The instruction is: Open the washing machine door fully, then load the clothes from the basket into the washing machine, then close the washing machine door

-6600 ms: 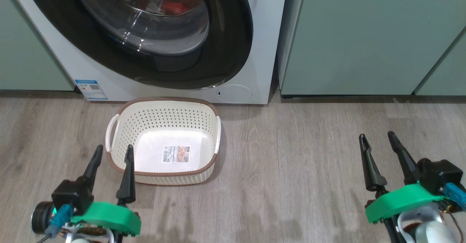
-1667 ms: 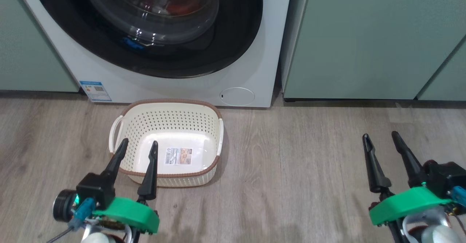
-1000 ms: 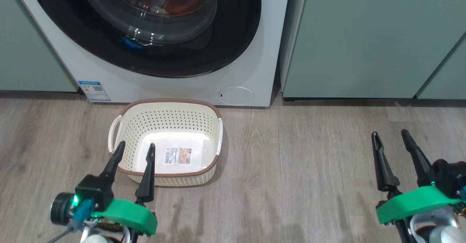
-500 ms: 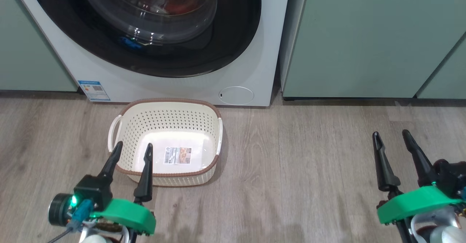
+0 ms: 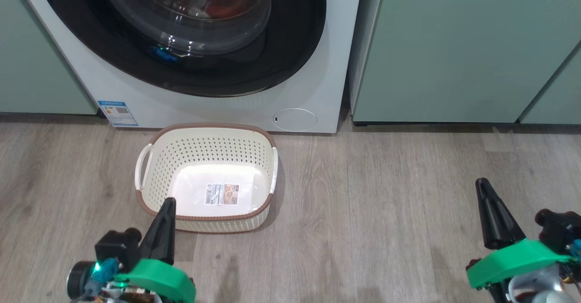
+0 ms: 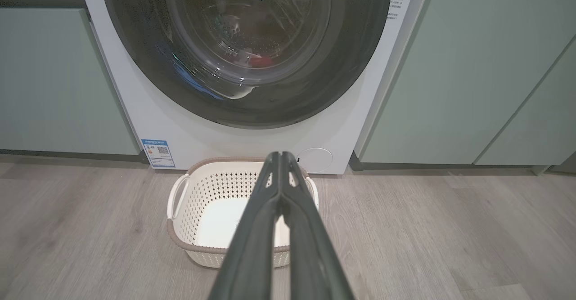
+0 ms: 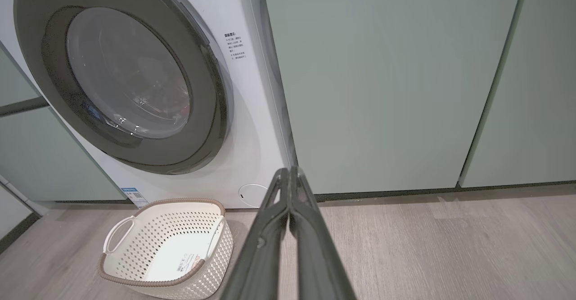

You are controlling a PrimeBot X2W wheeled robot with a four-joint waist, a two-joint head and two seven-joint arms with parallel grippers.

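Shut within the last second, left gripper (image 5: 168, 204) pinched empty by the near corner of the bare cream-white perforated plastic basket (image 5: 206, 127); red jersey clothes (image 5: 223, 4) behind the round black-rimmed glass washing machine door (image 5: 297, 44), seemingly closed; right gripper (image 5: 482, 187) likewise pinched empty; risk: an unlatched door swinging open.

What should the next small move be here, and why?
Probably park both arms: the cream perforated plastic basket is empty, red fabric shows behind the glass of the round black-rimmed door, which looks closed on the white washing machine, and the left gripper and right gripper have their jaws shut on nothing.
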